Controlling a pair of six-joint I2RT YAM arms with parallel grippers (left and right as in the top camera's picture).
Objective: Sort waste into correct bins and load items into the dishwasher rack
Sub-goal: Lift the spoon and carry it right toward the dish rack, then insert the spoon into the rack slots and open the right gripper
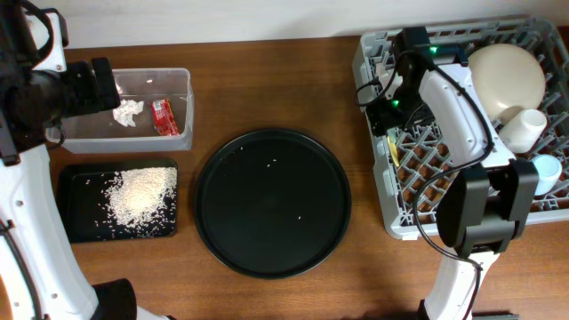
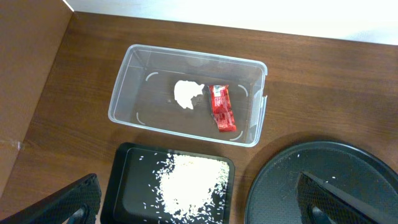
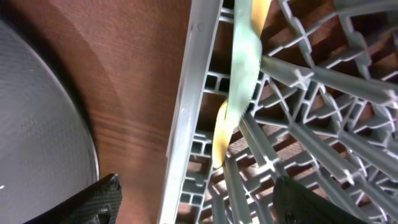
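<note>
We are holding our right claw (image 3: 199, 202) spread wide over the mint-green spoon (image 3: 245, 56) and yellow spoon (image 3: 219, 140), both lying in the dishwasher rack (image 3: 186, 112) beside its wall. Our left claw (image 2: 199, 208) is hanging released too, near the clear tub (image 2: 124, 74).

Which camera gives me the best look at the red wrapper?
Left wrist: the wrapper lies large and unobstructed in the tub. Overhead shows it small and close to the left arm. Right wrist misses it entirely.
</note>
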